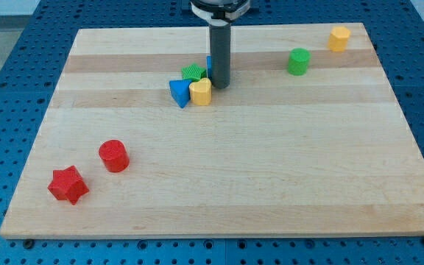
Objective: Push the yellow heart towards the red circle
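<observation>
my tip (220, 86) is sitting just to the view's upper right of the yellow heart (201, 92), apparently touching it; being a bare rod, it is gripping nothing. the red circle (113, 156) is lying well apart toward the view's lower left, so the heart is standing between tip and goal.

We see a bright, evenly lit scene under diffuse overhead light. The pale wooden worktop (271, 184) shows no strong glare. Shadows are short and soft, hugging the base of each block, as at the red circle (113, 156) toward 7 o'clock. Focus is sharp throughout; edges show only perspective convergence.
</observation>
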{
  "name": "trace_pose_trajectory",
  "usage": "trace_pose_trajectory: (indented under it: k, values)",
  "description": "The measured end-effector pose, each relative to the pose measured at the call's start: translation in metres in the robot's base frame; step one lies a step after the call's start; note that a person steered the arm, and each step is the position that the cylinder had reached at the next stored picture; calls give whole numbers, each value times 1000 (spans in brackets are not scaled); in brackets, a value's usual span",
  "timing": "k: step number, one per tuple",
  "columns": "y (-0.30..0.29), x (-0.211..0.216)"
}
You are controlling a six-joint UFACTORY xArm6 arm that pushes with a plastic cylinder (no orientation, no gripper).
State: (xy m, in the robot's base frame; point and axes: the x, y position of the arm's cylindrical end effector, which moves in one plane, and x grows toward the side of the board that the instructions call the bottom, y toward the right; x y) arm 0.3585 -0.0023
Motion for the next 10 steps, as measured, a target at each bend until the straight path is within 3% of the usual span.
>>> trace_pose_trajectory:
  k: [2,4,10]
  values:
    - [-14,24]
    - [-19,6]
    - [-108,63]
